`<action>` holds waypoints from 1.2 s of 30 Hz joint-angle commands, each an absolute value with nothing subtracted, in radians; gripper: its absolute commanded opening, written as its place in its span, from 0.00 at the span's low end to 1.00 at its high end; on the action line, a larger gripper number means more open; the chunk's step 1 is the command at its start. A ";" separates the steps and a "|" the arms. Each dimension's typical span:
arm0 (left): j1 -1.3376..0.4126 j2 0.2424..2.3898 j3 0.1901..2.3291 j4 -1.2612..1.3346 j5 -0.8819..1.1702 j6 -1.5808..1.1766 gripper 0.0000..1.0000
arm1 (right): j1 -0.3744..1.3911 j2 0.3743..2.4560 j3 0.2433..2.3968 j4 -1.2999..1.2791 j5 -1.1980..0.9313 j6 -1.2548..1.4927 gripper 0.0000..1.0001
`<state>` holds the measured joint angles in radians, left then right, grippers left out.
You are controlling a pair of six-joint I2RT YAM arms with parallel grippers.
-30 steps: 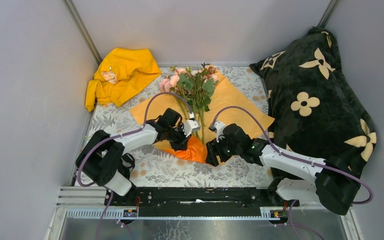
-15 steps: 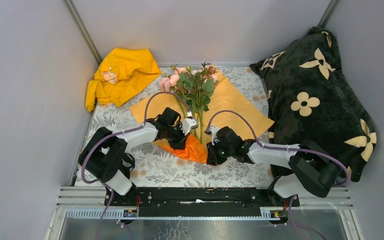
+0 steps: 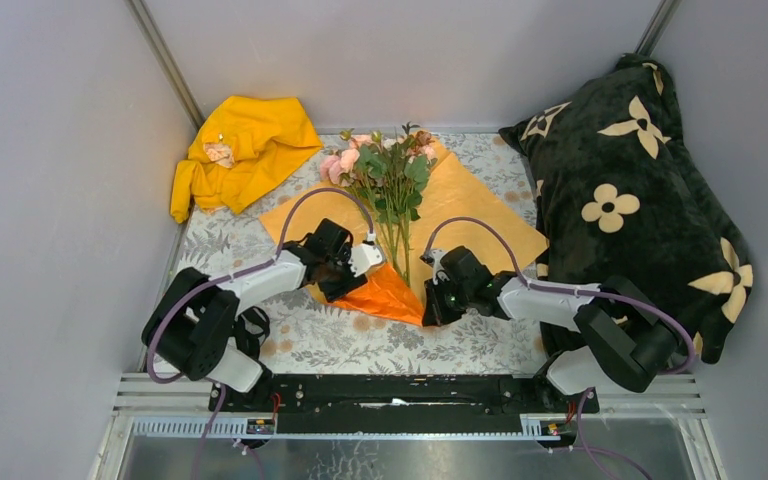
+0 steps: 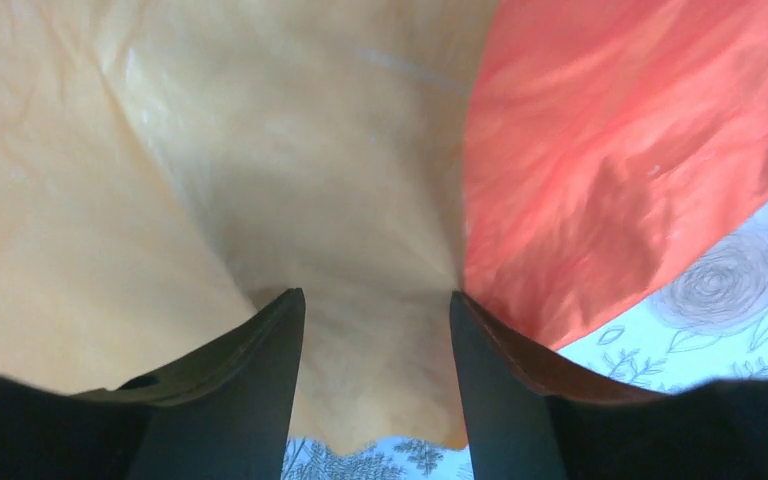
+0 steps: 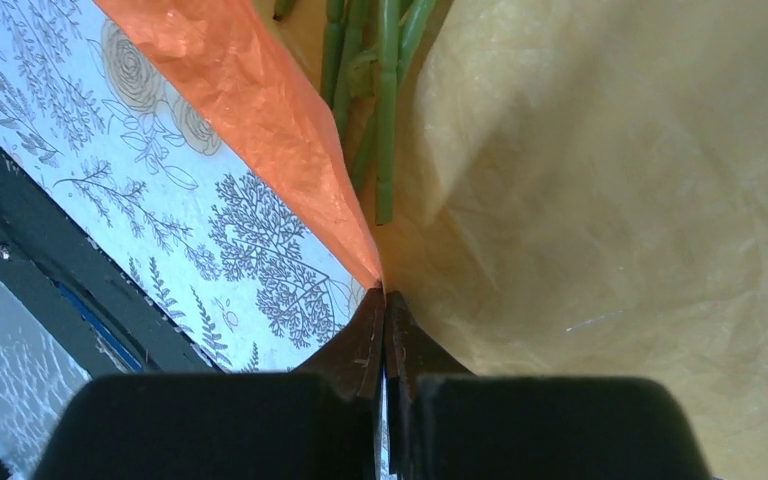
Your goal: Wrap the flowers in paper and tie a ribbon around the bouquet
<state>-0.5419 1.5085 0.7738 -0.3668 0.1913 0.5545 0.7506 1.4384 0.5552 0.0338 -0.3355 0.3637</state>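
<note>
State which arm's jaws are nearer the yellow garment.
Left. Left arm: jaws open over the orange paper, right of the yellow garment. Right arm: jaws shut on that paper, farther right, beyond the flower stems.

Two white-and-black arms trailing purple cabling.
The left arm (image 3: 260, 281) and right arm (image 3: 550, 301) share white link shells, bulky black joint housings and black wrists, and a purple cable (image 3: 332, 189) runs along each. A small white block (image 3: 366, 256) sits at the left wrist and a green light (image 3: 452, 297) glows on the right. The fingers (image 4: 265, 390) are flat, tapering, matte black blades.
</note>
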 commanded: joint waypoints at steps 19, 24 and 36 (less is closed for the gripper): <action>-0.878 1.266 0.803 -0.532 0.306 0.670 0.23 | 0.672 1.569 0.710 -0.164 -0.445 0.374 0.00; -0.855 1.445 0.834 -0.455 0.166 0.682 0.14 | 0.670 1.575 0.702 -0.156 -0.443 0.373 0.00; -0.786 1.400 0.567 -0.430 0.088 0.806 0.07 | 0.657 1.559 0.700 -0.192 -0.429 0.345 0.00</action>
